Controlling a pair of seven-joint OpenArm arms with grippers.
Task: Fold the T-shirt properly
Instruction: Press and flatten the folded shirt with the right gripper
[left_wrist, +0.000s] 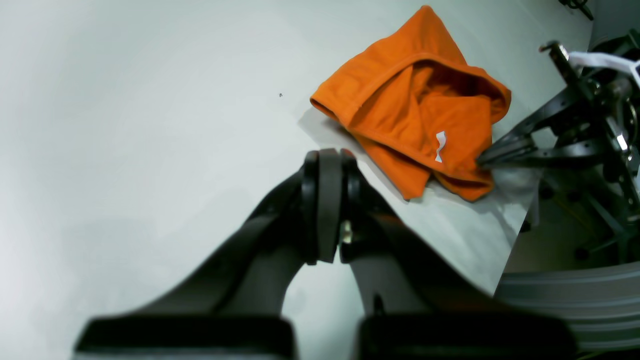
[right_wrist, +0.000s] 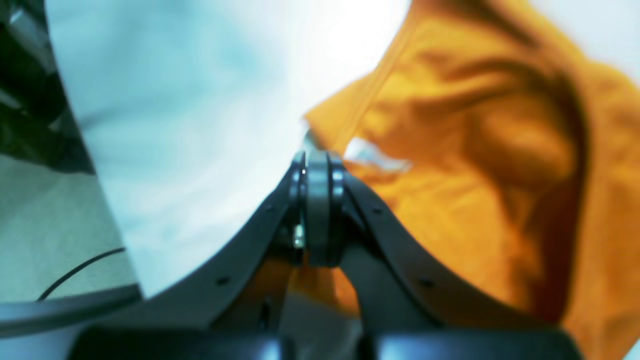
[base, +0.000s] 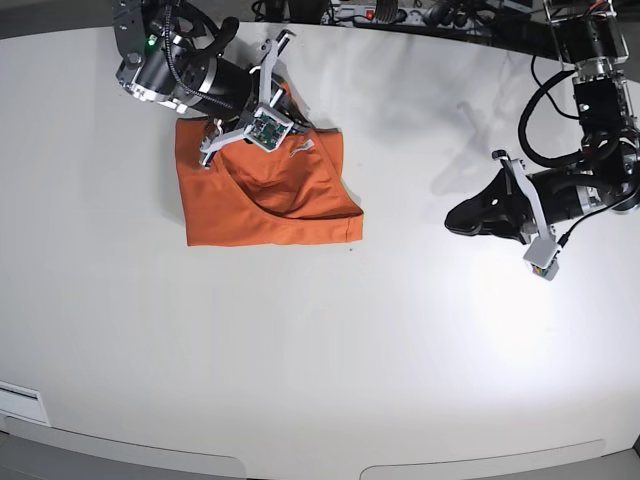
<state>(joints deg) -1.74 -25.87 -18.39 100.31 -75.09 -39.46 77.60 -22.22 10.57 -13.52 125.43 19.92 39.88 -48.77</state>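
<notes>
Pinching the T-shirt (base: 265, 195) collar edge, right gripper (right_wrist: 317, 165) clamps fabric; left gripper (left_wrist: 327, 165) (closed, empty) hovers over bare table (base: 320, 340).

A robotics lab: 2 black arms (base: 190, 70) mounted at a bare white table (base: 320, 350) (cables (base: 540, 110) trailing).

The right wrist view is blurred, so the T-shirt (right_wrist: 475, 175) shows only soft orange folds and runs off the frame's right edge. In the base view the right gripper (base: 212, 135) covers the shirt's top edge
</notes>
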